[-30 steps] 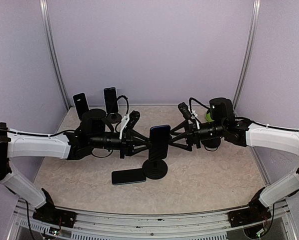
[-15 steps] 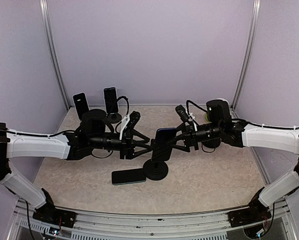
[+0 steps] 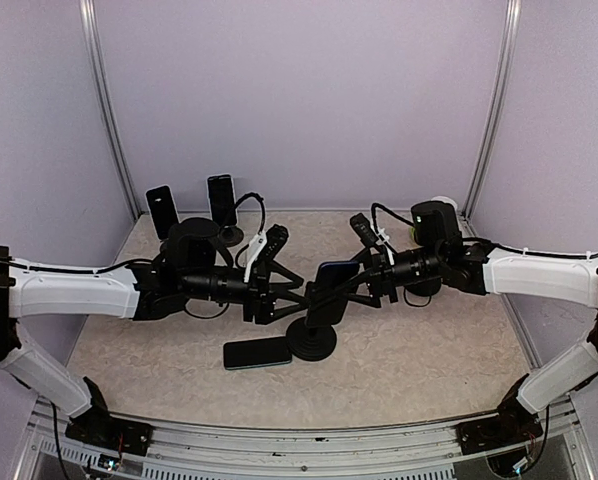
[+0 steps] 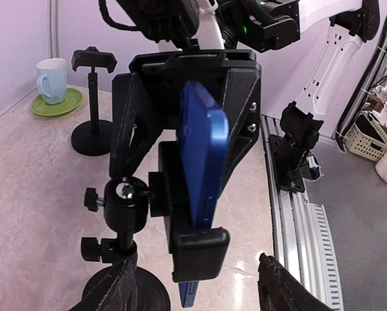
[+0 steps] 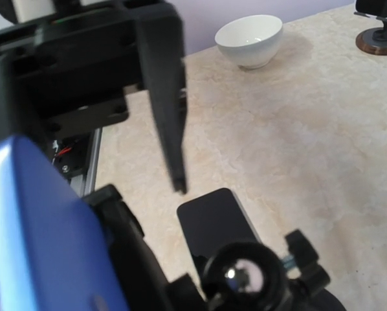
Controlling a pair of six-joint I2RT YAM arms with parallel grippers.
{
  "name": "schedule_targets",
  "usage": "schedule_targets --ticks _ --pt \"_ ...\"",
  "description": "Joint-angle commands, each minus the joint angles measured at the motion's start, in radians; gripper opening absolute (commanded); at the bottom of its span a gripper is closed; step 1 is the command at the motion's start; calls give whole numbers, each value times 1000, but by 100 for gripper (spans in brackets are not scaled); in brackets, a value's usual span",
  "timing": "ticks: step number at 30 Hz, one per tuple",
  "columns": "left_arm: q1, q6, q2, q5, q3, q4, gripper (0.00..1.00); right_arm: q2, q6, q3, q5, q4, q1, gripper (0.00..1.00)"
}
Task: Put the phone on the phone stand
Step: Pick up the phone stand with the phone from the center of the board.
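The blue phone is blurry up close, and the picture's edges cut it off. The phone stand loses its foot at the bottom edge.

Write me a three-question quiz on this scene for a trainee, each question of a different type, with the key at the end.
1. True or false: the blue phone lies flat on the table.
2. Multiple choice: what lies flat beside the base of the phone stand? A) a dark phone B) a bowl C) a cup
3. Count: how many upright phones stand at the far left of the table in the overhead view?

Key: 1 false, it is up at the stand's clamp; 2 A; 3 two.
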Motion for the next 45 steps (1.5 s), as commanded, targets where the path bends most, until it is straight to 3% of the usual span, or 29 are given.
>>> schedule_targets --ticks 1,15,27,39,45 --pt "-32 30 -6 -54 48 -59 63 -21 -7 -2 16 -11 9 66" --pt "-53 29 62 -128 122 -118 56 -43 -11 -23 38 -27 9 65" --pt "-55 33 64 -117 129 -121 34 -57 -38 -74 -6 -2 9 63" --pt "-56 34 57 -110 141 -129 25 -92 -56 -117 -26 84 7 54" --pt "-56 40 54 -104 149 -132 22 -103 -64 -98 -6 81 6 40"
